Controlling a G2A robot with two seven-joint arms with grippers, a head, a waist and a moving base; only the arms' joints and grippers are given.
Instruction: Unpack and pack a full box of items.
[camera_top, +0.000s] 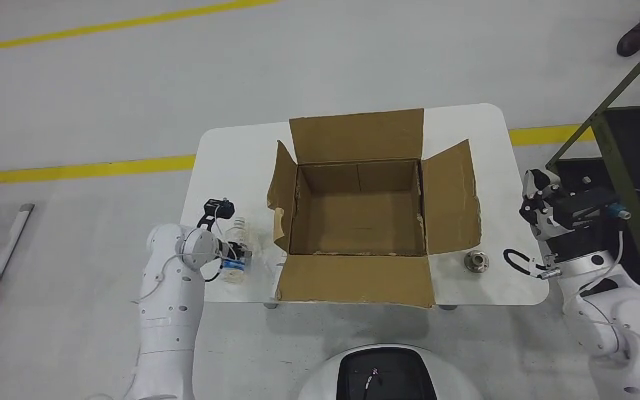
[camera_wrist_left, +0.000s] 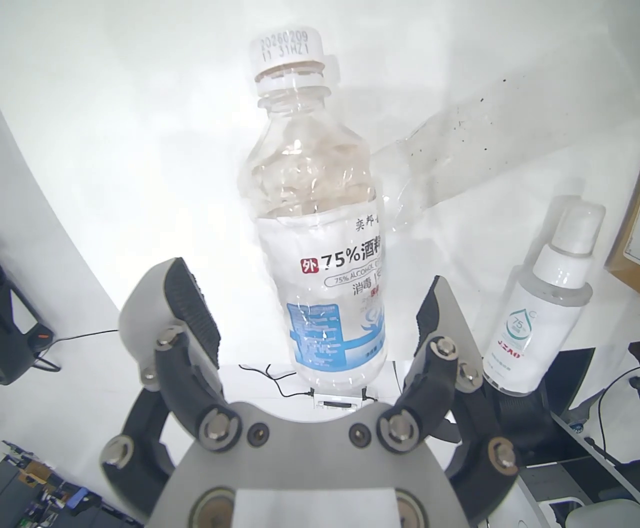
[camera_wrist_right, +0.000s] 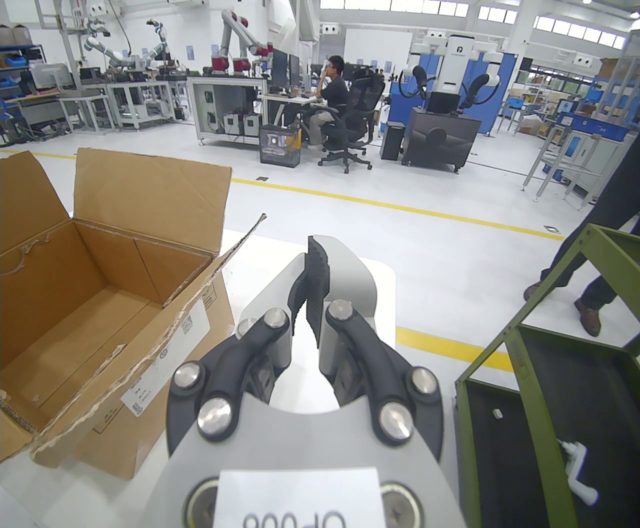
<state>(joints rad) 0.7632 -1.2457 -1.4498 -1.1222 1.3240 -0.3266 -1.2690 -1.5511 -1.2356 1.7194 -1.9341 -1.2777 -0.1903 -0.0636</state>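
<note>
Left wrist view: left pincer (camera_wrist_left: 312, 295) wide open; clear plastic bottle with white cap and blue-white label (camera_wrist_left: 320, 225) sits between its pads (camera_wrist_left: 195, 310), touching neither. Judged light, thin-walled, slippery; grip labelled midsection gently.

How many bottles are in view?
2: a labelled bottle inside the open left end effector, a spray bottle beside it. Others may be hidden.
</note>
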